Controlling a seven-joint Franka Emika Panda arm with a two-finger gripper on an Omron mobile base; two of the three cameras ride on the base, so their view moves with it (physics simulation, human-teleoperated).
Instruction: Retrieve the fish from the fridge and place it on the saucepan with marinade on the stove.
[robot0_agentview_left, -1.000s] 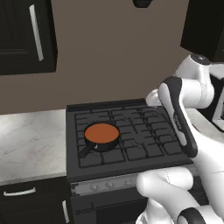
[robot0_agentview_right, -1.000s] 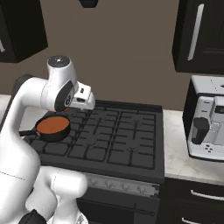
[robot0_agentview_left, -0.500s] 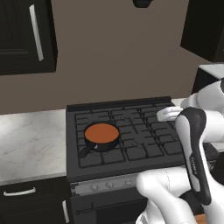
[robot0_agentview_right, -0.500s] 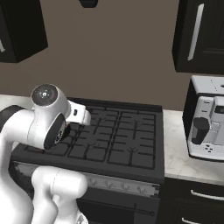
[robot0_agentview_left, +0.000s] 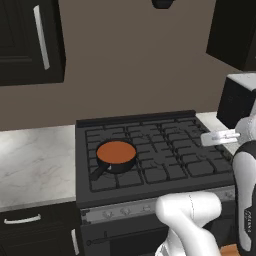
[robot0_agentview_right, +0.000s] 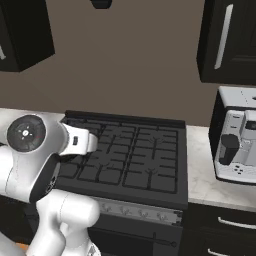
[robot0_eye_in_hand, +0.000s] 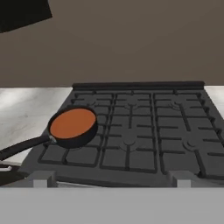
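The black saucepan (robot0_agentview_left: 116, 157) sits on the front left burner of the stove (robot0_agentview_left: 172, 150), its short handle pointing toward the front left. The orange-brown marinade (robot0_agentview_left: 116, 151) fills it flat. In the hand view the saucepan (robot0_eye_in_hand: 73, 127) lies left of centre on the stove (robot0_eye_in_hand: 148, 131), with the marinade (robot0_eye_in_hand: 72, 122) bare on top. My gripper (robot0_eye_in_hand: 111, 178) hovers in front of the stove's front edge, back from the pan, open, with nothing between its wide-set fingertips (robot0_eye_in_hand: 41, 178). My arm hides the pan in the right base view. The fish and the fridge are out of view.
A marble counter (robot0_agentview_left: 35, 162) runs left of the stove, and another stretch (robot0_agentview_right: 200, 172) lies to its right under a coffee machine (robot0_agentview_right: 239, 135). Dark wall cabinets (robot0_agentview_left: 30, 40) (robot0_agentview_right: 227, 40) hang above both sides. The knob strip (robot0_agentview_right: 140, 212) lines the stove's front.
The arm has swung back and down from over the stove toward the base; its big joint now covers the pan in the right base view. The stove and pan have stayed put.
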